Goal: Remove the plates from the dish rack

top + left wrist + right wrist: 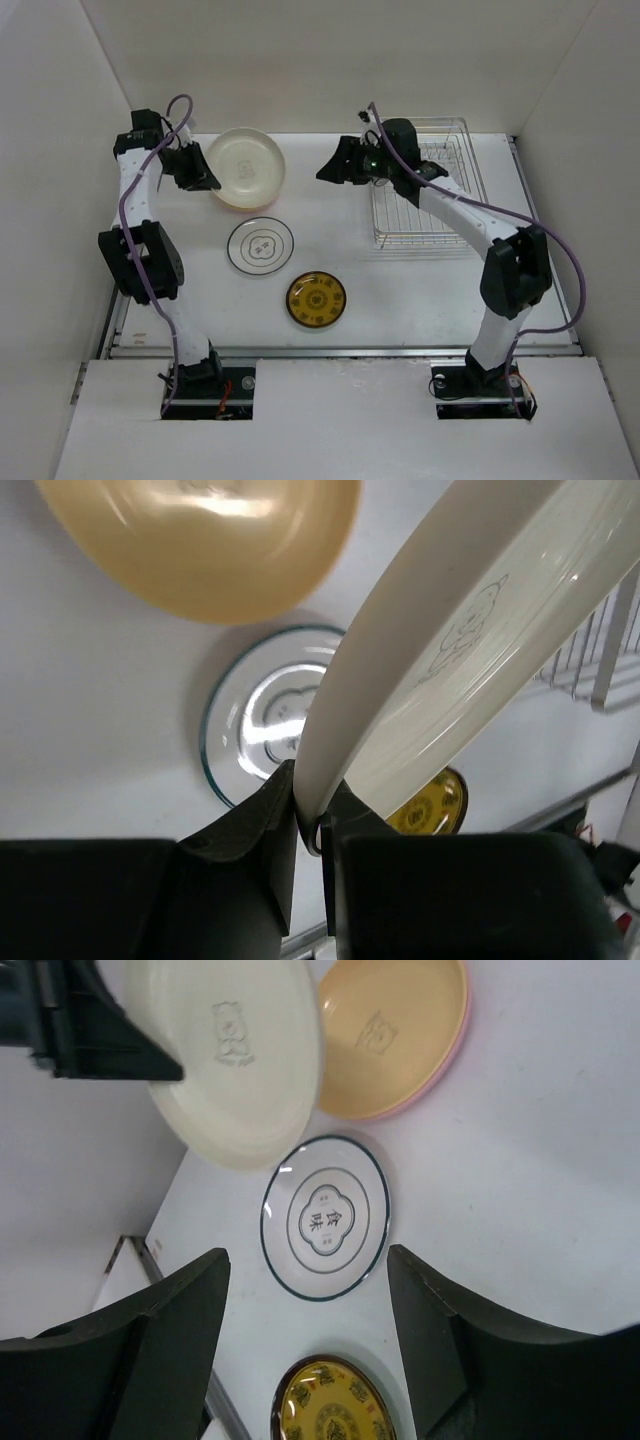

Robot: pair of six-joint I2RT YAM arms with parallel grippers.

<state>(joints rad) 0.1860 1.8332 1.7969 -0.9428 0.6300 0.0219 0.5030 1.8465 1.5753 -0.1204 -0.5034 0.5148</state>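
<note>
Left gripper (pixel 311 820) clamps the rim of the cream plate (pixel 470 630), holding it tilted in the air over a pale yellow plate (pixel 395 1030) that lies on a pink plate (pixel 460 1040). Right gripper (pixel 305 1265) hangs with its jaws wide apart and nothing between them, between those plates and the dish rack (pixel 440 215). On the table (pixel 420 290) lie a teal-rimmed white plate (pixel 325 1218) and a mustard patterned plate (pixel 316 299).

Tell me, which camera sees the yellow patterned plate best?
The top camera: the yellow patterned plate lies whole and uncovered there. The right wrist camera cuts off its lower part; the left wrist camera shows a sliver behind the held cream plate.
</note>
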